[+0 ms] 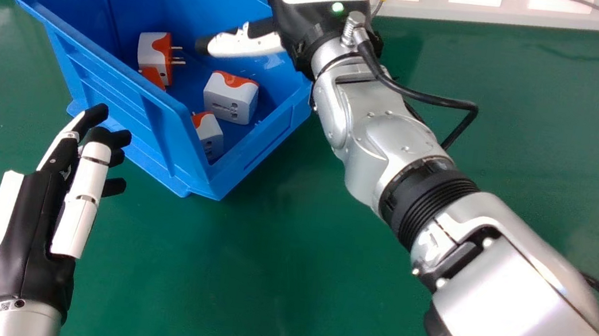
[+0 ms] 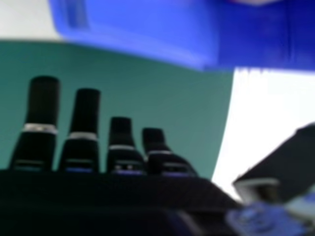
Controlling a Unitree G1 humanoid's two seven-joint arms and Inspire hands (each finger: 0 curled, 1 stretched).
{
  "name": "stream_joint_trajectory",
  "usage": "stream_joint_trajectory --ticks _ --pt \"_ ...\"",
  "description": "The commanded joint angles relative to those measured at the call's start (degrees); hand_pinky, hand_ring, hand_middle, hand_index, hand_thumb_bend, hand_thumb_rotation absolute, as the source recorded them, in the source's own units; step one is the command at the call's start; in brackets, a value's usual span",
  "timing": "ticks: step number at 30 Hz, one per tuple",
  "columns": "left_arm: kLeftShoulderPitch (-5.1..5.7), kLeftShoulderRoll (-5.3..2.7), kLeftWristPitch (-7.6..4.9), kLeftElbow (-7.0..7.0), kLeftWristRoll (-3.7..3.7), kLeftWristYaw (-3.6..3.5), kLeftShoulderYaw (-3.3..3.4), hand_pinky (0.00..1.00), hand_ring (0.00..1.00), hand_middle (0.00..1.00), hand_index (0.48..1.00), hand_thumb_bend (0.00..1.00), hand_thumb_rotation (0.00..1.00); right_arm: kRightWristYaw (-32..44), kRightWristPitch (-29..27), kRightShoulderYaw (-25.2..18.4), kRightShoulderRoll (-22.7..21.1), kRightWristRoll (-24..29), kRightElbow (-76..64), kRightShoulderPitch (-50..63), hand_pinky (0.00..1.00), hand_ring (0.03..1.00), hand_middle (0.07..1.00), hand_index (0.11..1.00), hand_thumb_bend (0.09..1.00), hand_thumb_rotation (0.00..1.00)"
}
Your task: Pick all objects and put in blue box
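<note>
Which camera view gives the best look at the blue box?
The head view. It takes in most of the blue box, including the plugs inside, though the right hand and its arm hide part of it. The right hand view shows a cropped portion of the box.

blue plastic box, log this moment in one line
blue plastic box: white-and-orange plug adapters inside | right hand: open, empty, at right rim | left hand: open, empty, near box

Orange-and-white plugs (image 1: 230, 98) (blue box (image 1: 165, 133), too)
</note>
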Motion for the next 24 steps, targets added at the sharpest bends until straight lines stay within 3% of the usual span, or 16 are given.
stream_joint_trajectory --ticks 1,7,10,16,20,24 --pt "-0.93 0.72 -1.63 0.35 -0.19 -0.02 0.78 0.76 0.85 0.83 0.894 0.30 0.93 -2.5 -0.2 -2.4 -2.0 1.6 -5.2 2.1 0.55 0.739 0.888 0.897 0.661 0.68" --pt "-2.44 1.37 -2.82 3.14 -0.81 -0.45 1.89 0.76 0.85 0.83 0.894 0.29 0.93 1.8 6.6 -7.5 -5.4 3.3 -27.9 14.3 0.58 0.764 0.897 0.893 0.637 0.66" --pt "-3.02 1.69 -3.18 4.12 -1.31 -0.63 2.52 0.76 0.85 0.83 0.894 0.29 0.93 6.8 10.3 -10.6 -8.0 3.9 -45.9 24.4 0.60 0.786 0.906 0.893 0.627 0.62" --pt "-3.58 2.23 -4.10 5.70 -1.84 -0.90 3.23 0.77 0.85 0.83 0.894 0.28 0.93 15.8 12.1 -17.8 -11.7 9.2 -73.9 44.7 0.68 0.841 0.930 0.907 0.600 0.61" --pt "-3.42 2.61 -4.78 6.14 -1.95 -1.28 3.62 0.77 0.85 0.83 0.895 0.28 0.93 18.3 9.8 -22.2 -12.4 14.4 -83.4 55.6 0.81 0.916 0.965 0.946 0.551 0.68" --pt "-3.61 3.23 -5.31 7.05 -2.25 -1.62 4.22 0.77 0.85 0.83 0.896 0.28 0.93 17.3 2.7 -25.3 -12.3 20.0 -88.4 67.0 0.88 0.946 0.978 0.965 0.512 0.74"
